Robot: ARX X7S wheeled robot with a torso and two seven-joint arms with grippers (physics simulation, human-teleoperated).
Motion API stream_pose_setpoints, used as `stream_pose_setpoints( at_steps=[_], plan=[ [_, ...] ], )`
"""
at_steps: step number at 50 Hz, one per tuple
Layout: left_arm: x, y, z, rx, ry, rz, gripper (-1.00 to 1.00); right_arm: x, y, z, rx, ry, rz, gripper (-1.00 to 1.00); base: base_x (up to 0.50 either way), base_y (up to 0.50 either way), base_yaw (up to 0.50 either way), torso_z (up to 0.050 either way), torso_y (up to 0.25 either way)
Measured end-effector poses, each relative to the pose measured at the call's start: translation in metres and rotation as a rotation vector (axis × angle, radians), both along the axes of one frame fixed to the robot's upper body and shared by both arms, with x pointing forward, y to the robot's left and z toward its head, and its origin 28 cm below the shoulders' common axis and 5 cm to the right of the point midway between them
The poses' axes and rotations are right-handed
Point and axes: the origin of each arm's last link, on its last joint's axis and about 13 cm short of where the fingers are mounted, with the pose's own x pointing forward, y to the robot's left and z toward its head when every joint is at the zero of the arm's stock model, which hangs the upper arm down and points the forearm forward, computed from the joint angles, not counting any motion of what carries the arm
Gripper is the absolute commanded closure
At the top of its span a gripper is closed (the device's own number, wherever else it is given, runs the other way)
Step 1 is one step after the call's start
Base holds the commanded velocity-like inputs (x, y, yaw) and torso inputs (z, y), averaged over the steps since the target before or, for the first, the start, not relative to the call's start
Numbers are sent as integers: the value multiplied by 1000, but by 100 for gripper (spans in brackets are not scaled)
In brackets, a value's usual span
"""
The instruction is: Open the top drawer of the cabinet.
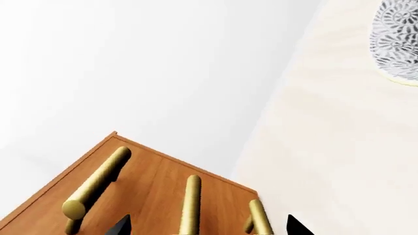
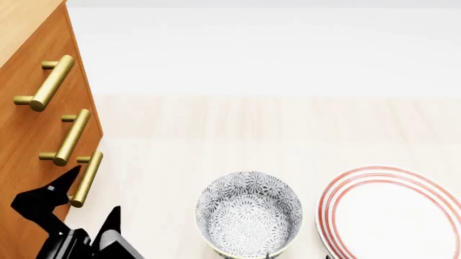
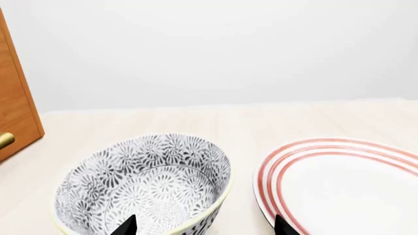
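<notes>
The cabinet (image 2: pixel 21 135) stands at the left of the head view, orange-brown wood with three brass bar handles. The top drawer (image 2: pixel 58 40) carries the uppermost handle (image 2: pixel 47 82), and its front looks flush with the two below. My left gripper (image 2: pixel 90 202) is open in front of the cabinet, with its black fingertips (image 2: pixel 70 178) by the lowest handle (image 2: pixel 86 178). In the left wrist view the top handle (image 1: pixel 98 181) lies outside the left gripper (image 1: pixel 209 227), while the two lower handles show between its tips. My right gripper (image 3: pixel 204 226) hangs open at the near side of the bowl, holding nothing.
A grey-patterned bowl (image 2: pixel 249 213) stands on the pale surface in front of me. A white plate with red rings (image 2: pixel 392 213) lies to its right. A white wall runs behind. The cabinet's edge (image 3: pixel 16 112) shows in the right wrist view.
</notes>
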Motion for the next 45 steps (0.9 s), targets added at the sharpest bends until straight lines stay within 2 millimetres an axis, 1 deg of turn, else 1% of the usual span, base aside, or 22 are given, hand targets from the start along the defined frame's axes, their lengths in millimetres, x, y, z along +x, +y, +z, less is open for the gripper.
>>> stream_pose_setpoints(
  at_steps=[8, 20, 45],
  plan=[
    [9, 6, 22, 50, -41, 7, -100, 0, 0, 0, 0, 4, 1, -100, 0, 0, 0, 0, 0],
    [19, 10, 52, 76, -94, 15, -100, 2, 0, -1, 1, 4, -4, -100, 0, 0, 0, 0, 0],
    [34, 16, 95, 106, -174, 28, -100, 2, 0, -2, 2, 13, -2, -100, 0, 0, 0, 0, 0]
  ],
)
